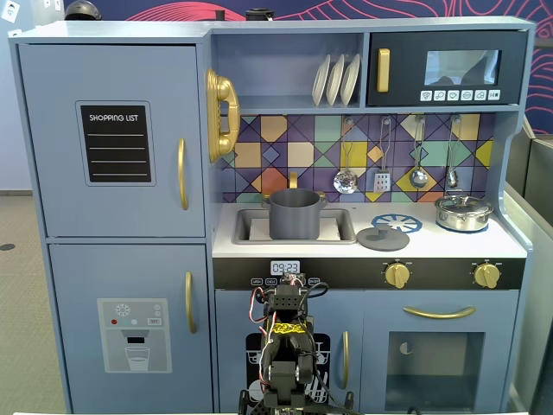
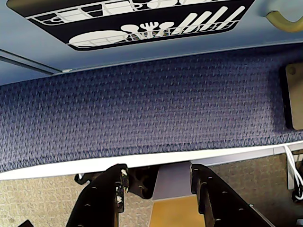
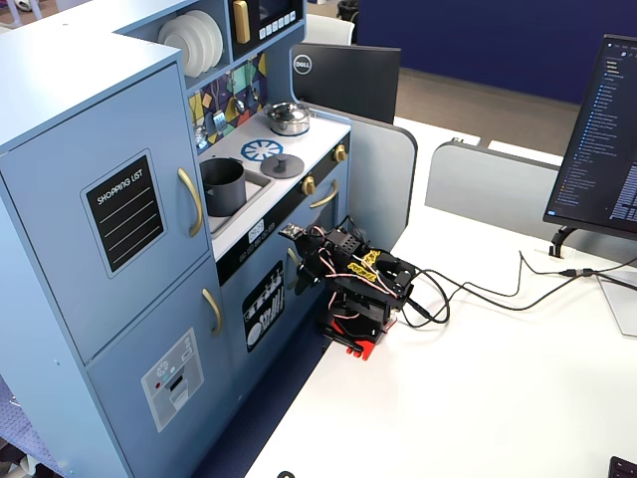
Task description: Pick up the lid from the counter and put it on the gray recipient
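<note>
Arm folded low, lid untouched on counter.
Fixed view: lid (image 1: 383, 238) lay flat right of gray recipient (image 1: 295, 214), which sat in sink. Wrist view: gripper (image 2: 158, 182) spread apart, empty. Lid prob. light, stiff; grab by center knob.

Arm (image 3: 353, 284) black plastic, red base piece, yellow band, loose red/white/black servo wires; hand (image 2: 158, 182) has two black perforated fingers.
</note>
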Controlling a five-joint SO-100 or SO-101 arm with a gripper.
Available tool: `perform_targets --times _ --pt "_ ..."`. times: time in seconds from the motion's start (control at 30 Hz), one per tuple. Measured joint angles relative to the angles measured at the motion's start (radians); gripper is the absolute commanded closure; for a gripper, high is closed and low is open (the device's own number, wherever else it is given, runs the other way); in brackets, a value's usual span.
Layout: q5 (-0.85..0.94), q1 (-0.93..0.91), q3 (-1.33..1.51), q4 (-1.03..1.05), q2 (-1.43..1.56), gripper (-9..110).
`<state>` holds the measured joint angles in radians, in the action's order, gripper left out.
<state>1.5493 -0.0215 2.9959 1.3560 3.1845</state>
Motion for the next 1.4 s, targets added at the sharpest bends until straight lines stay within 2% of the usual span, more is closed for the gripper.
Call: perform_targets --times 0.53,0.73,0.93,1.1,1.4 --pt "0.02 -0.052 -0.008 0.0 0.0 101" --pt "0.044 -0.107 -0.322 0.086 -0.187 101" --pt "0.169 -0.213 -0.681 0.052 -0.371 101" --pt "0.244 -0.353 -0.738 -0.216 -0.388 102" --pt "0.172 -0.488 -0.604 -0.813 -0.394 102"
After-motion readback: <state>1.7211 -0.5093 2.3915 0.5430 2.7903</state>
